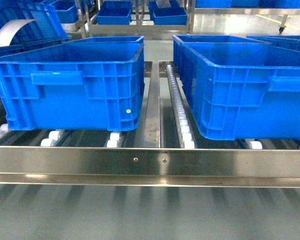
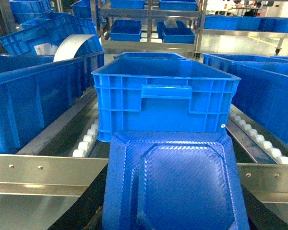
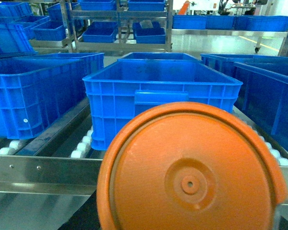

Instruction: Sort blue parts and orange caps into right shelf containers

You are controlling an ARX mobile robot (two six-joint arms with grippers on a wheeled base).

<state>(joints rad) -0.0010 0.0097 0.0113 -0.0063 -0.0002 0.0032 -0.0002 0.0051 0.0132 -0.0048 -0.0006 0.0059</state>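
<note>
A flat blue part (image 2: 175, 184) with a raised octagonal middle fills the lower left wrist view. My left gripper (image 2: 173, 223) is shut on it, and only dark finger edges (image 2: 84, 213) show beside it. A round orange cap (image 3: 189, 172) fills the lower right wrist view, with my right gripper (image 3: 187, 226) shut on it and almost wholly hidden behind it. Bright-blue shelf containers stand ahead on the roller shelf: one (image 1: 75, 85) at left and one (image 1: 250, 95) at right in the head view. Neither gripper shows in the head view. A container (image 2: 165, 98) stands beyond the part, and another (image 3: 161, 91) beyond the cap.
A steel front rail (image 1: 150, 162) runs across the shelf edge, with white rollers (image 1: 180, 110) and a steel divider (image 1: 152, 105) between the two crates. More blue crates (image 2: 33, 103) flank the sides, and further racks with blue bins (image 1: 115, 15) stand behind.
</note>
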